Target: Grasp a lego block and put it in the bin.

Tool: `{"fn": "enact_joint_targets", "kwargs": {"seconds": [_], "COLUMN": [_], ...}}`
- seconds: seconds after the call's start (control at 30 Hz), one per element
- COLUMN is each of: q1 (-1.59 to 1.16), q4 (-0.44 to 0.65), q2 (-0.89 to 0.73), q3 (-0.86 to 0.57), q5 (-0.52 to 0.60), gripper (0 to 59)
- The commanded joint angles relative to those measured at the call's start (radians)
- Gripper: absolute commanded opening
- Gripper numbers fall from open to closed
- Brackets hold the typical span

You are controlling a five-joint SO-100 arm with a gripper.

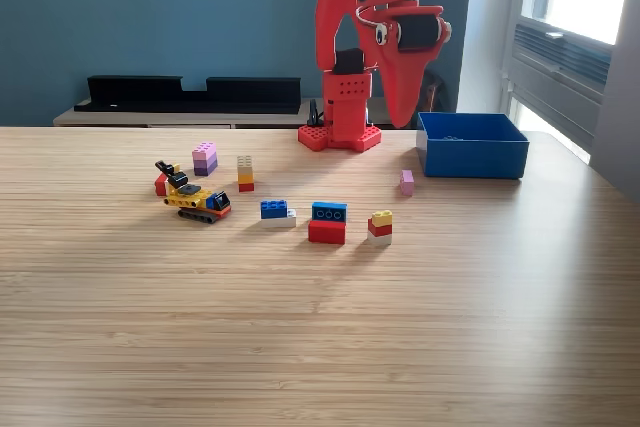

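Nearest the tabletop's (320,347) front edge, a blue-on-red block (327,223) and a yellow-topped block (380,226) sat a small gap apart; a descending grasp might have knocked one aside. Further back lay a small pink block (407,182), then the bin (471,144) by the far right corner. The gripper (401,112) hung high, carrying nothing; its jaws looked pressed together, though I could not tell for sure.

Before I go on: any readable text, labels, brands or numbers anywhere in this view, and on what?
None can be read.
The blue bin, the red arm, the lego blocks and the toy digger show no lettering.
Small marks on the blue-and-red block are too small to tell.
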Motion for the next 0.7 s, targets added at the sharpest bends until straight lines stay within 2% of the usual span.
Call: {"fn": "enact_joint_targets", "kwargs": {"seconds": [0.03,0.3,0.5,0.6,0.7], "q1": [0.049,0.250,0.262,0.244,0.221], "q4": [-0.074,-0.213,-0.230,-0.233,-0.233], "q2": [0.081,0.081,0.081,0.081,0.078], "q3": [0.032,0.091,0.106,0.107,0.103], "q5": [0.021,0.080,0.011,-0.038,-0.091], "gripper": [0.1,0.1,0.2,13.9,20.6]}}
